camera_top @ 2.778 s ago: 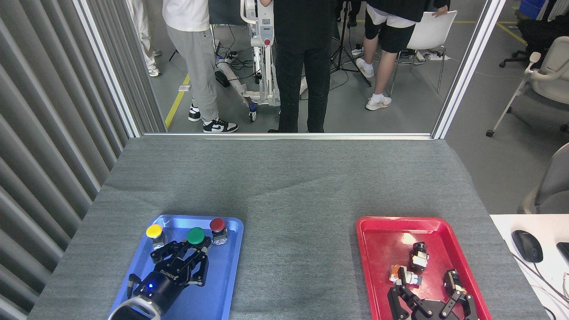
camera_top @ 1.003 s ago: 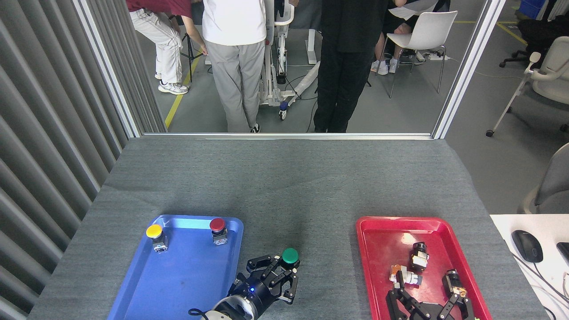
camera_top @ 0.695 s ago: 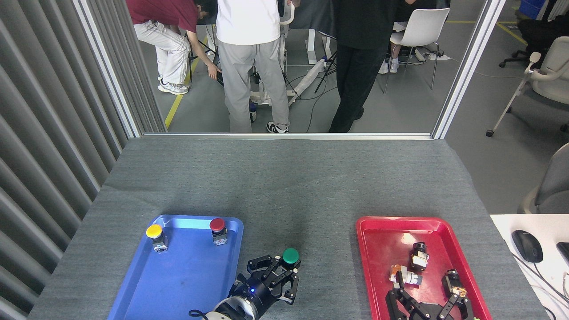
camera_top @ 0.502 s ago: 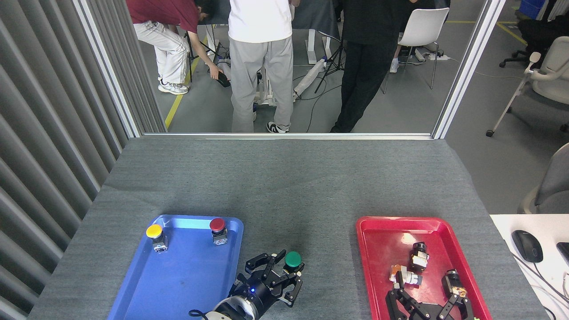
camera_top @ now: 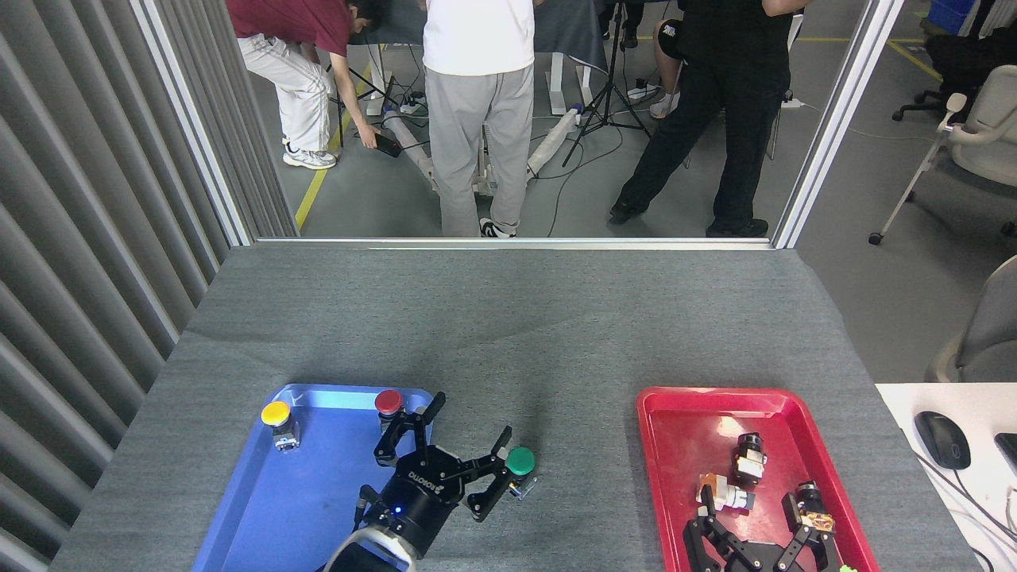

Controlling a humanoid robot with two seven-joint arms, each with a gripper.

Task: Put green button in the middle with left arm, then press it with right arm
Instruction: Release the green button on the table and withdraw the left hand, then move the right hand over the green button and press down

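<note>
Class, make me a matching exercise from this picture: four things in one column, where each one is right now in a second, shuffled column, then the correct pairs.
Things
1. round green-capped push button
2. round yellow-capped push button
3. black open left gripper
4. black right gripper

Places
A. over the near end of the red plastic tray
B. far left corner of the blue plastic tray
C. on the grey felt cloth between the trays
D. above the blue tray's right edge, beside the green cap

Pairs: 1-C, 2-B, 3-D, 4-A

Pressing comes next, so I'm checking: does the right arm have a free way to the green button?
Probably yes. The green button stands on bare cloth, with nothing between it and the right gripper; the open left gripper crowds its left side only.
</note>
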